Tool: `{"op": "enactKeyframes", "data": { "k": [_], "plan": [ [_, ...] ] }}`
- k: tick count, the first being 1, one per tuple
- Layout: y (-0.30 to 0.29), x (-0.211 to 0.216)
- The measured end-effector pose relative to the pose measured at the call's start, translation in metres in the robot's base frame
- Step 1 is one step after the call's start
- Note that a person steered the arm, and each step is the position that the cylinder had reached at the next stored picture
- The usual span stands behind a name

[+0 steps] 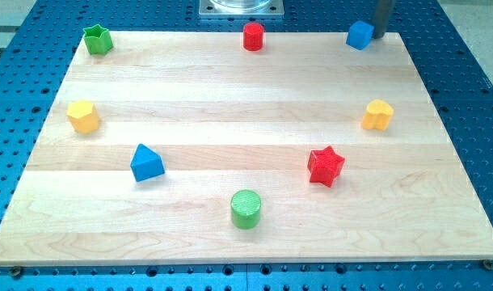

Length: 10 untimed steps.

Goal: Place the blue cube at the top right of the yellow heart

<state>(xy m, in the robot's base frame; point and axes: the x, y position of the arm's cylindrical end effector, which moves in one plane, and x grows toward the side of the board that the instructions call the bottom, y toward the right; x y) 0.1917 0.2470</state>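
The blue cube (360,35) sits at the board's top edge, towards the view's right. The yellow heart (377,115) lies well below it, near the board's right edge. My tip (381,35) comes down from the view's top and stands just right of the blue cube, touching it or nearly so. Only the lower part of the rod shows.
On the wooden board (230,97) also lie a red cylinder (253,36) at top centre, a green star (97,39) at top left, a yellow hexagon (83,116) at left, a blue triangular block (146,163), a red star (326,166) and a green cylinder (246,208).
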Motion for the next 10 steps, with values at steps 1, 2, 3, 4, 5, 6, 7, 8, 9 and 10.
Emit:
{"op": "enactKeyframes", "data": {
  "k": [1, 2, 3, 4, 5, 6, 7, 8, 9, 10],
  "plan": [
    [-0.056, 0.015],
    [-0.074, 0.067],
    [-0.088, 0.044],
    [-0.141, 0.037],
    [-0.151, 0.058],
    [-0.105, 0.100],
    [-0.124, 0.103],
    [-0.126, 0.117],
    [-0.084, 0.117],
    [-0.047, 0.117]
  ]
}}
